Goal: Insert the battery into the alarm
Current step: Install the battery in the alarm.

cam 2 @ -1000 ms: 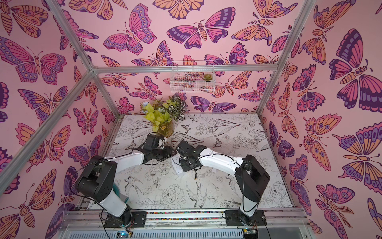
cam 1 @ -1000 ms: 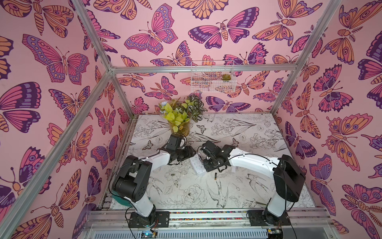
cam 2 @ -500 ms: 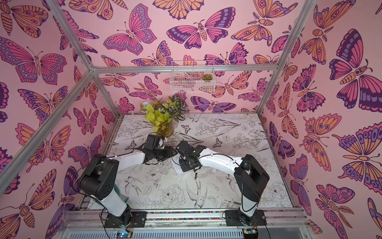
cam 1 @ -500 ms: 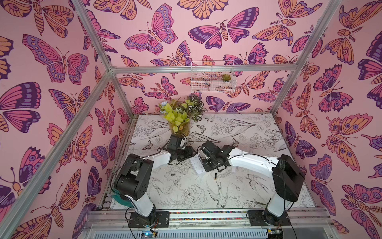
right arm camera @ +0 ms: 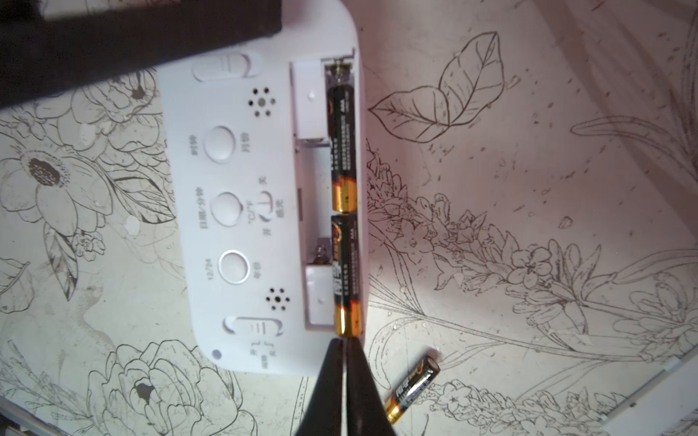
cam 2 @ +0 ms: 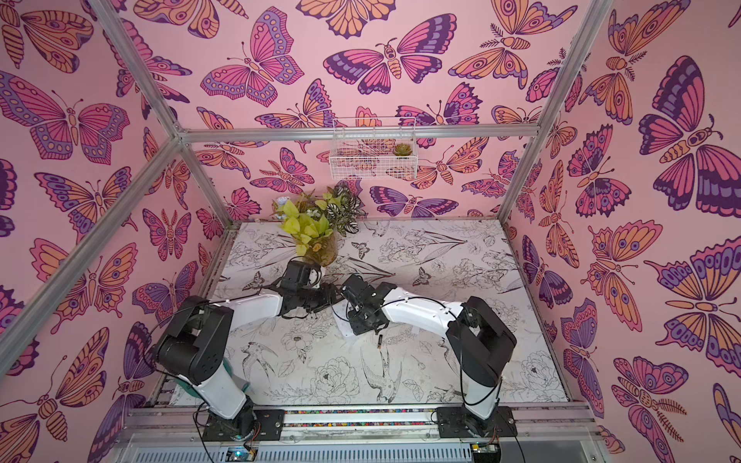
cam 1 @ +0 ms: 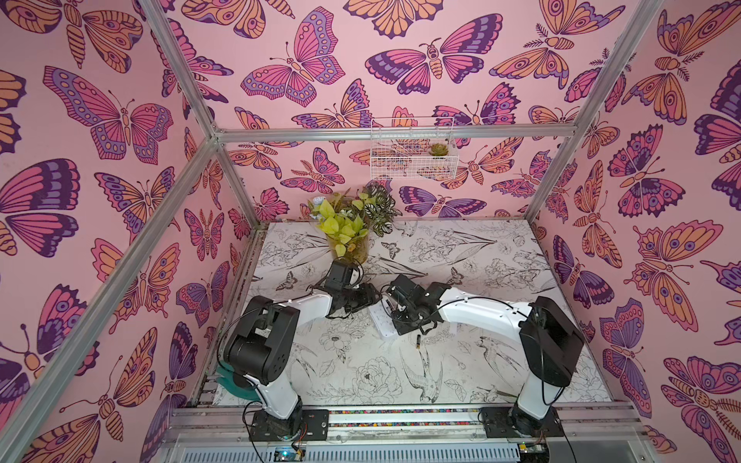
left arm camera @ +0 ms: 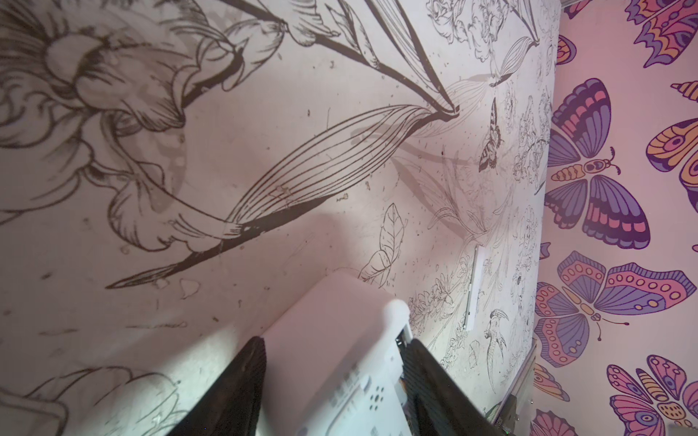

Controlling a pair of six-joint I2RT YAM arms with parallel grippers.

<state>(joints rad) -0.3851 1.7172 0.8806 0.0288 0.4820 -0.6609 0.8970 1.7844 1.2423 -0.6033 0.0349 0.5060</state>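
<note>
Three batteries to count in the right wrist view, all black with gold ends. Got two lying end to end in the open slot (right arm camera: pixel 313 188) along one long edge of the alarm (right arm camera: pixel 260 211): far battery (right arm camera: pixel 342 147) up at the slot's other end, near battery (right arm camera: pixel 345 275) with its gold end right at the slot's end wall. Can't tell whether fully seated, tbh. Spotted the loose battery (right arm camera: pixel 413 389) on the table (right arm camera: pixel 528 151), just beside the alarm's corner, touching nothing.

Seeing the right gripper (right arm camera: pixel 344 345) closed up, fingers together with nothing between, tips touching the near battery's gold end.

Over in the left wrist view, seeing the left gripper (left arm camera: pixel 335 341) clamped on the alarm, fingers (left arm camera: pixel 234 396) tight against both sides of one end. Also a thin white strip (left arm camera: pixel 474 287) flat on the table, apart from the alarm; no idea what.

In both top views: alarm (cam 1: pixel 381 324) (cam 2: pixel 341 322) back up, flat on the table near the middle, between the two grippers and mostly hidden under them. Plant (cam 1: pixel 349 232) at the back, basket (cam 1: pixel 413 152) up on the rear wall.
</note>
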